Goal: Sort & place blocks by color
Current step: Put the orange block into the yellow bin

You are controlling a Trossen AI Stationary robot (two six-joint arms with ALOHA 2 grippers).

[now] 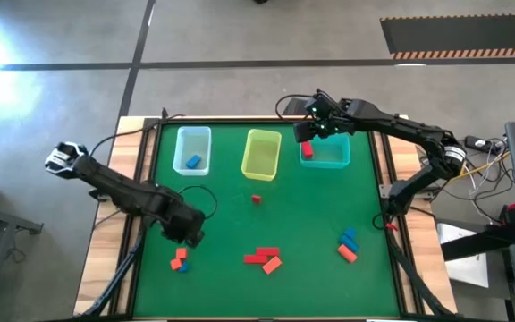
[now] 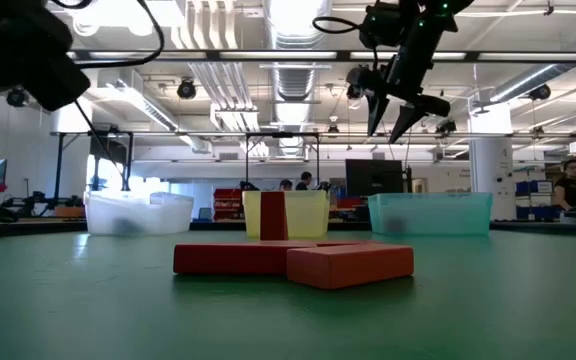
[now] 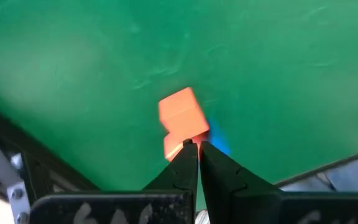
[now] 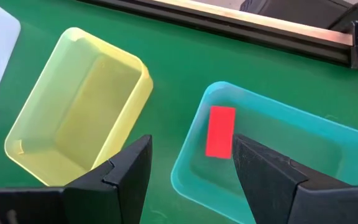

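Blue block [image 3: 219,142] partly hidden behind orange-red blocks

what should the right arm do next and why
Probably pull back toward the loose blocks: the right gripper hangs open and empty above the teal bin, with a red block already lying inside it.

Right pincer [image 4: 188,168] gapes high; left pincer [image 3: 197,152] closed.
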